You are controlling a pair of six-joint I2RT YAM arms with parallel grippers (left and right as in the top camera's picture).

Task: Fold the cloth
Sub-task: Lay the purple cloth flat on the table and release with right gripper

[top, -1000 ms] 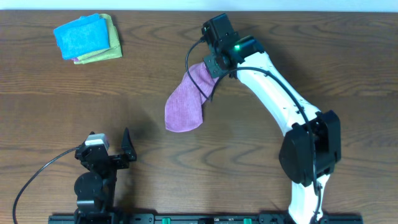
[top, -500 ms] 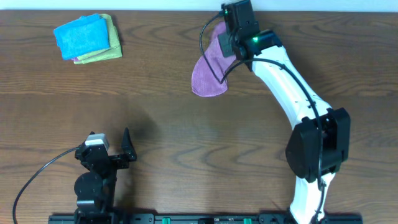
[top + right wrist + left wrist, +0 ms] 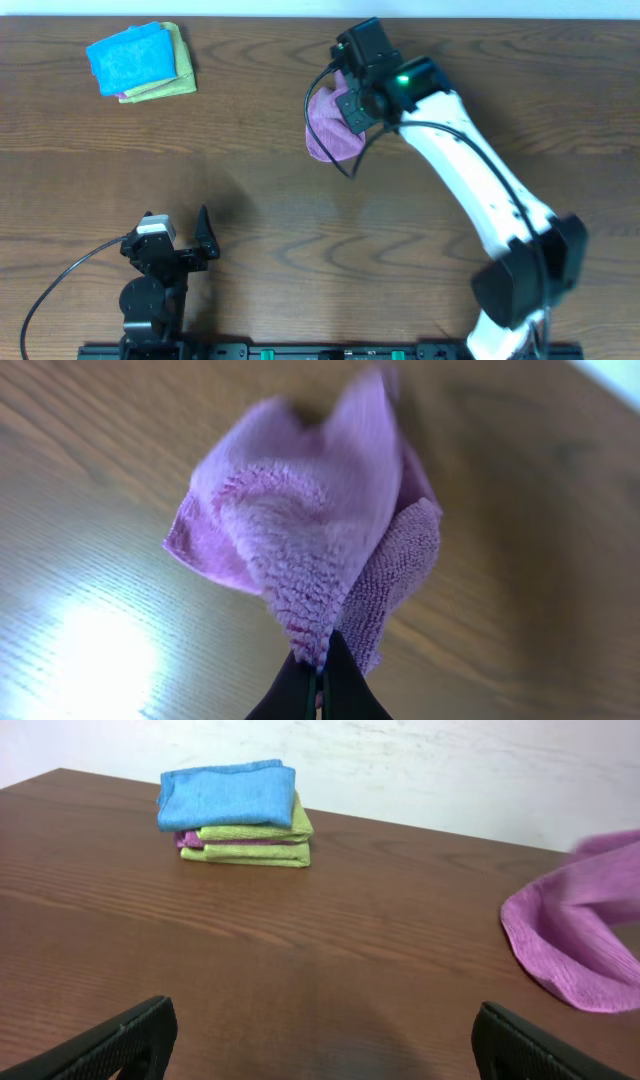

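Note:
The purple cloth (image 3: 328, 128) hangs bunched from my right gripper (image 3: 352, 100) over the far middle of the table. In the right wrist view the cloth (image 3: 310, 540) droops in loose folds, and my right gripper (image 3: 318, 663) is shut on its corner, jaws pressed together. The left wrist view catches the cloth (image 3: 585, 935) at its right edge, its lower hem near the tabletop. My left gripper (image 3: 178, 232) rests near the front left, open and holding nothing; its black fingertips (image 3: 130, 1038) stand far apart over bare wood.
A folded stack of cloths, bright blue on top of yellow-green ones (image 3: 140, 60), sits at the far left corner; the same stack (image 3: 238, 812) shows in the left wrist view. A white wall runs behind the table's far edge.
My right arm carried the cloth from the table's middle up to the far edge, then pulled back left and nearer. The cloth went from a long hanging drape to a compact bunch. The left arm stayed still.

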